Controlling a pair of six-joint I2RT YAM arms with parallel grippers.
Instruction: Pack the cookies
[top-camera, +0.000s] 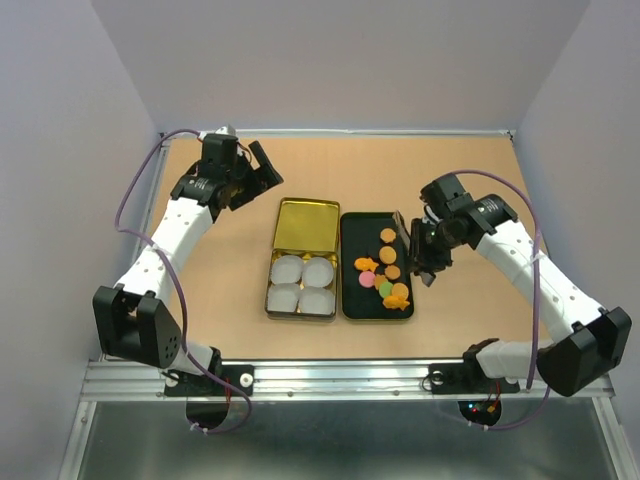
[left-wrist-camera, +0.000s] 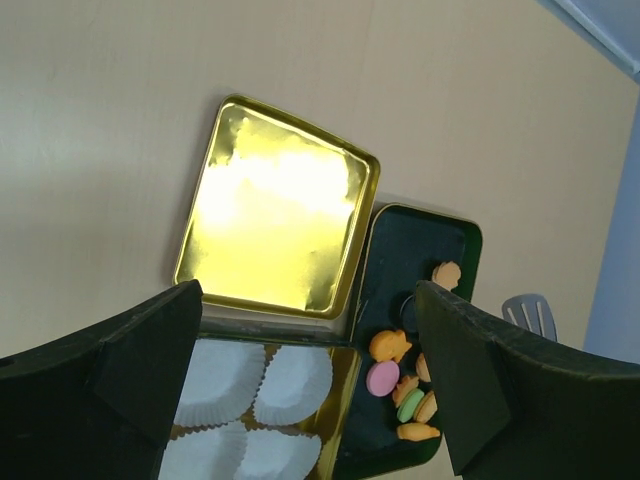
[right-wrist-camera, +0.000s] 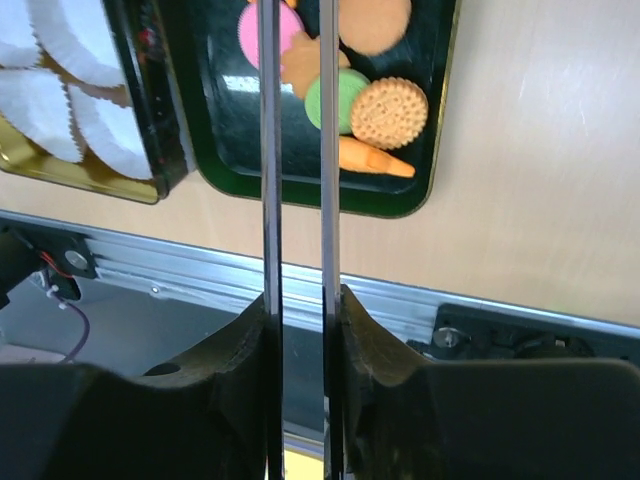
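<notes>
The cookies (top-camera: 385, 272) are strewn along the long axis of the black tray (top-camera: 358, 228), beside the gold tin (top-camera: 305, 225). An orange carrot-shaped cookie (right-wrist-camera: 375, 160), indistinct from above, is shown by the right wrist view lying crosswise at the tray's near end. The left fingers (left-wrist-camera: 150, 360) are spread wide and empty; the right fingers (right-wrist-camera: 268, 150) are drawn nearly together over the tray, and whether anything is pinched cannot be told.

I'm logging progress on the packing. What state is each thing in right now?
Tin: open, lid laid flat.
Cups: all four empty, sitting in the tin.
Tray: holding loose cookies.
Cookies: all on the tray, none packed.
Left gripper: jaws wide open, empty.
Right gripper: jaws nearly together at the tray; tips out of view, so a hold is unclear.
</notes>
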